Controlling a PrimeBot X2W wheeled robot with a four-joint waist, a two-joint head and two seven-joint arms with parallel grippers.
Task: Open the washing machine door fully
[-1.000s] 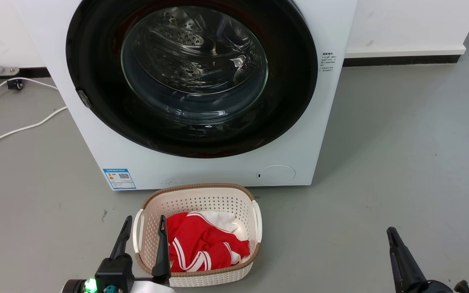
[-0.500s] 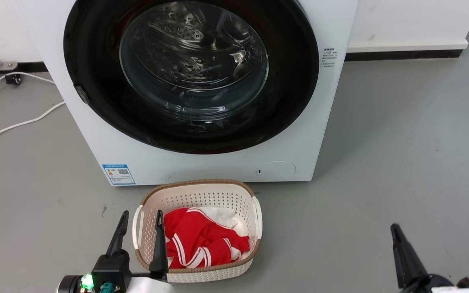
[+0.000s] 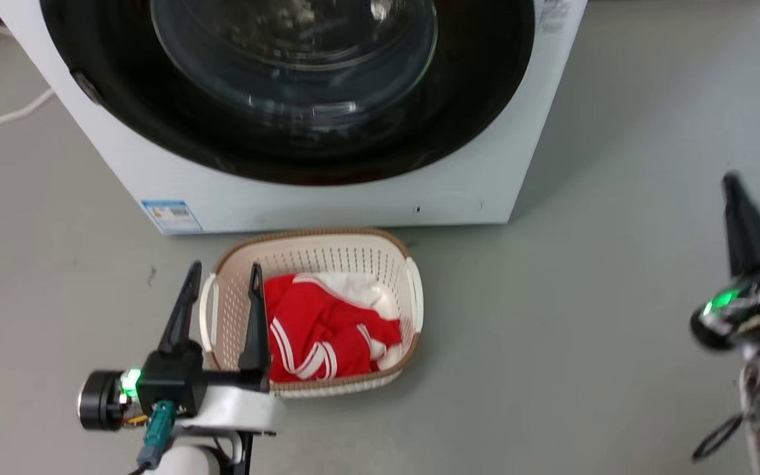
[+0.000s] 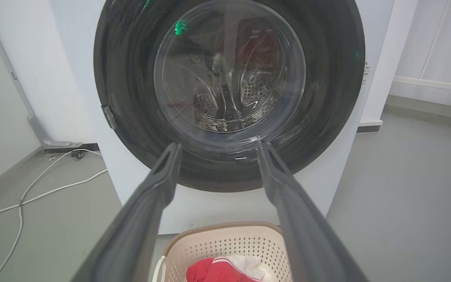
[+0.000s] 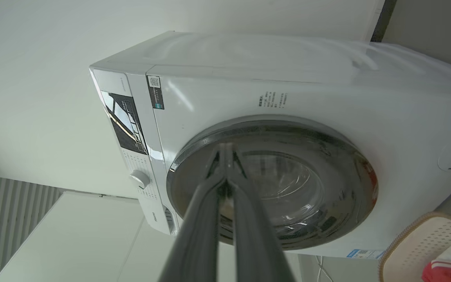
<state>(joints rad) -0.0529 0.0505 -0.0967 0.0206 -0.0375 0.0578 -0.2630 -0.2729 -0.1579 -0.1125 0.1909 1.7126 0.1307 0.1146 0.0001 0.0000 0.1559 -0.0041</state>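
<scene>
Glossy black, the washing machine door [image 3: 479,112] sits shut against the white washing machine [image 3: 235,208] at the frame's top. At lower left, the left gripper [image 3: 223,272] points upward, fingers spread, by the laundry basket [image 3: 413,297] rim. At right, the right gripper [image 3: 731,186] rises, fingers pressed together.

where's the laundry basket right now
In the head view the basket sits low and centre on the floor, right in front of the washing machine. The left claw is at its left edge.
</scene>
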